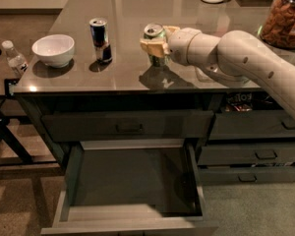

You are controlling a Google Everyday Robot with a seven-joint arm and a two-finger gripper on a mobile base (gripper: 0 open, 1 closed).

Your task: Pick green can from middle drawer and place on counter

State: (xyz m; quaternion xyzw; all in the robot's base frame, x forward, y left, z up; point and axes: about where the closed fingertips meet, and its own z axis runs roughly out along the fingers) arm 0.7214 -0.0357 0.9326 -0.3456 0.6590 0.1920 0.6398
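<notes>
Noted claw (156, 42) clamped round green can (157, 59) over table (137, 9).
Saw arm (246, 53) stretched in from right, forearm sloping down, wrist pointing left.

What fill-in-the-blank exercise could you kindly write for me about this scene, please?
1. The end effector grips the green can over the ____.
2. The open middle drawer is ____.
3. The slim blue-and-silver can stands between the green can and the white ____.
Missing words: counter; empty; bowl.
</notes>
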